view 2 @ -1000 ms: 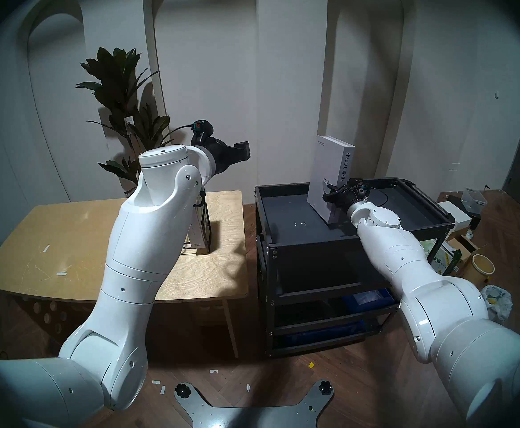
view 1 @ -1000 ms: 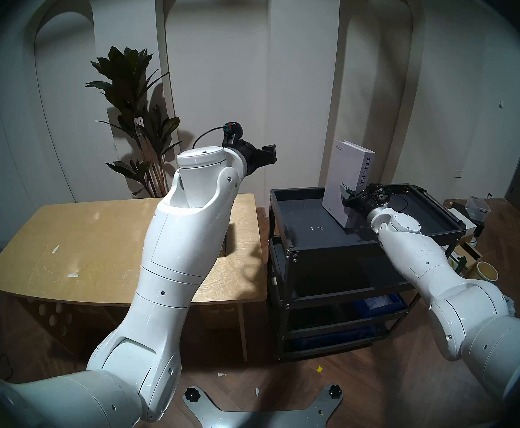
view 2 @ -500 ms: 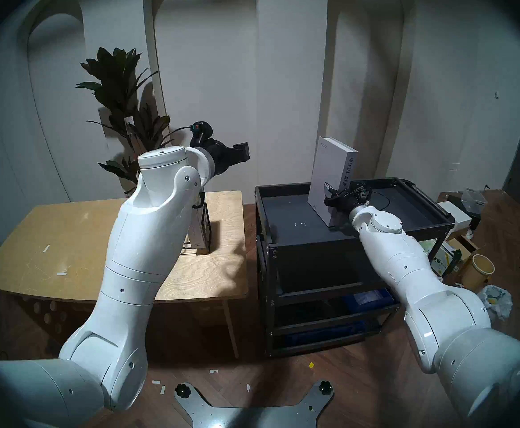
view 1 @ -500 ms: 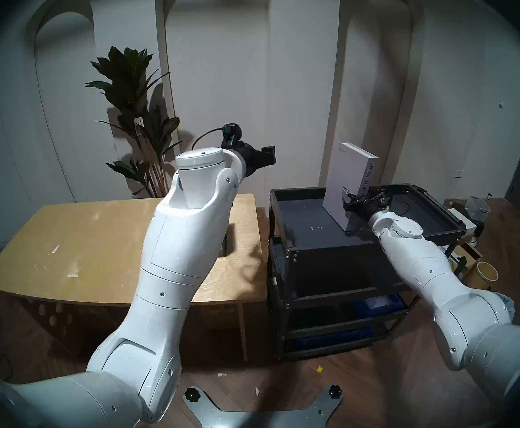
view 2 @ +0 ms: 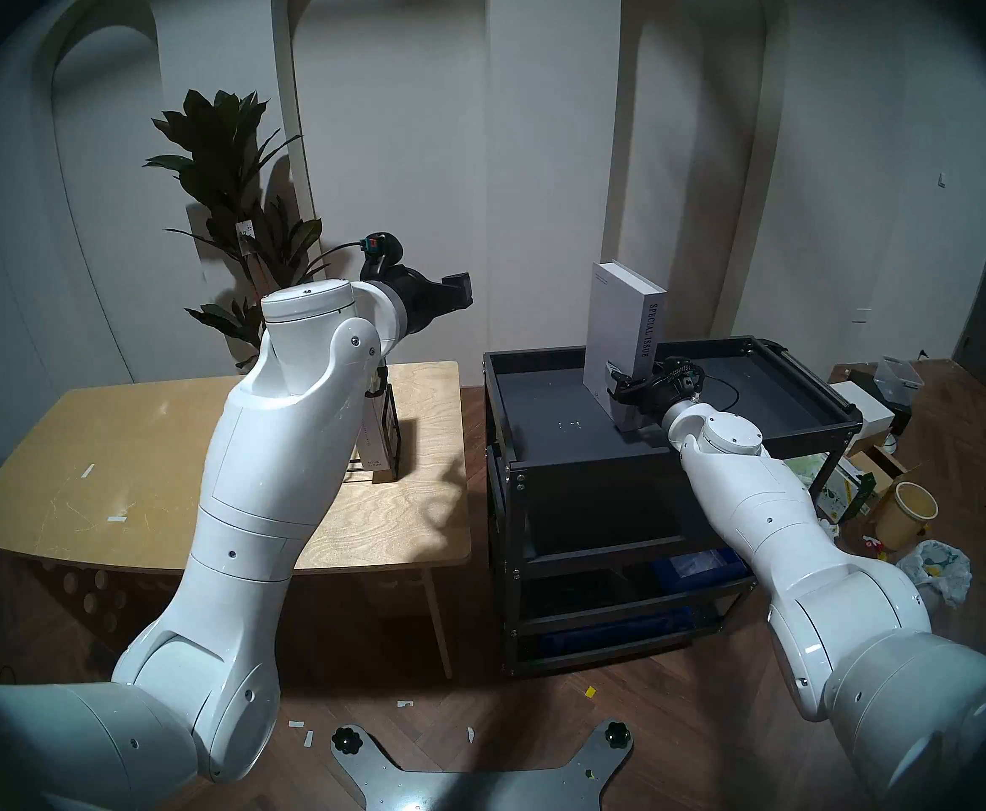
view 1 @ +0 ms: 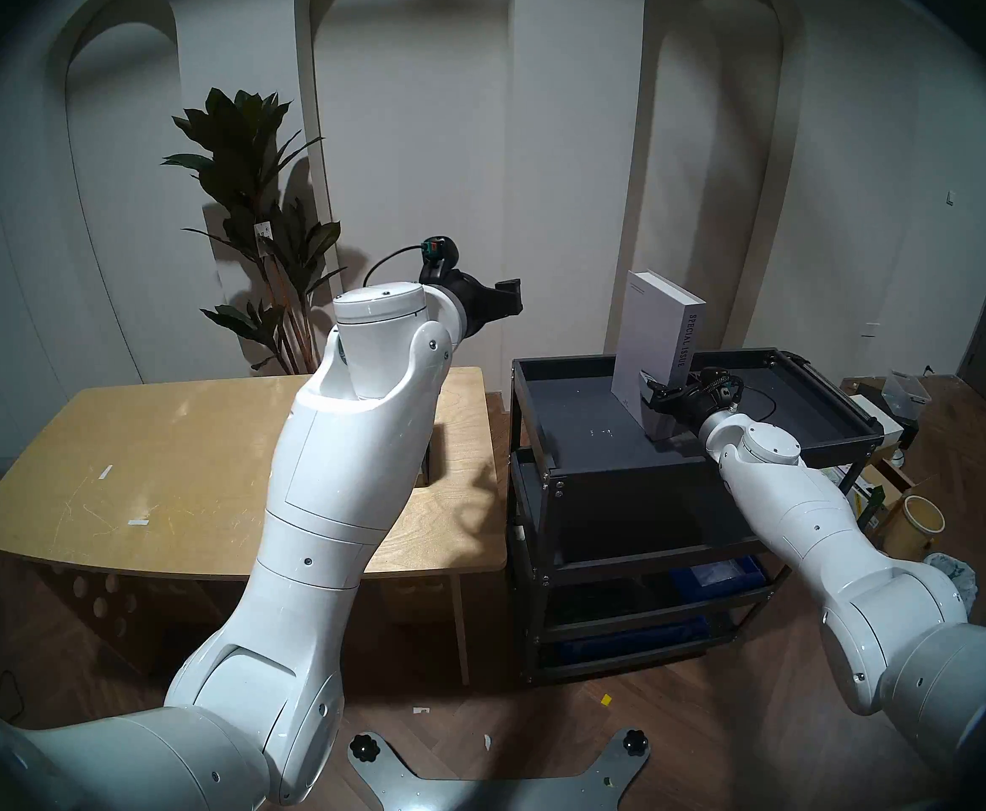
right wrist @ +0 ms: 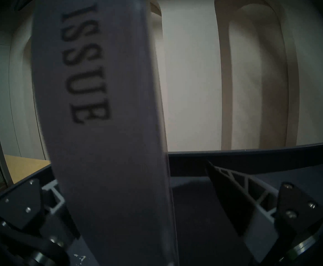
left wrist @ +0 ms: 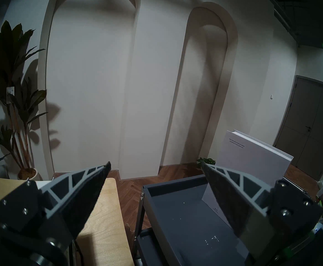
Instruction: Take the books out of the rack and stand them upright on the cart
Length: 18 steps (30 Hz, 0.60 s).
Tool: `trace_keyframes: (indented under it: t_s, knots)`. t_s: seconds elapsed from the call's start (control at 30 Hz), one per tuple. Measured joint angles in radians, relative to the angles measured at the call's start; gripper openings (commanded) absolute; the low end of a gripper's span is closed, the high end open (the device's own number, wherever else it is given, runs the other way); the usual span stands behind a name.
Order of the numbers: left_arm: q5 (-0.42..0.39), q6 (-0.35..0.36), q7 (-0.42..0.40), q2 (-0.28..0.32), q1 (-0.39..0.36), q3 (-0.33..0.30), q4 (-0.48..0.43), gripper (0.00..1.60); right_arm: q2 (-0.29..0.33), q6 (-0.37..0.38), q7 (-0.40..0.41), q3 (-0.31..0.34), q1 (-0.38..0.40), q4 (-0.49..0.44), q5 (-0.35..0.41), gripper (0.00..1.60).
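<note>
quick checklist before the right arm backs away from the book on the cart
1. Tall light-grey hardback with "SPECIAL ISSUE" on its spine stands upright on the black metal cart: ok.
2. Right gripper jaws open; the finger on the view's right is clear of the cover: ok.
3. Other finger clear of the book: cannot tell, hidden behind the spine.
4. Left gripper open, empty, away from the cart: ok.
5. Second pale book still in the thin black wire rack on the light wooden table: not ok, still to move.
</note>
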Motion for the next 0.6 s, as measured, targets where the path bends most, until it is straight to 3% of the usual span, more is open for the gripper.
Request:
trace_keyframes:
  t_s: [0.6]
  knots:
    - [0.005,0.000,-0.010,-0.001,0.004,-0.005,-0.001,1.60,0.028,0.036,-0.002,0.027,-0.056,-0.128,0.029,1.60]
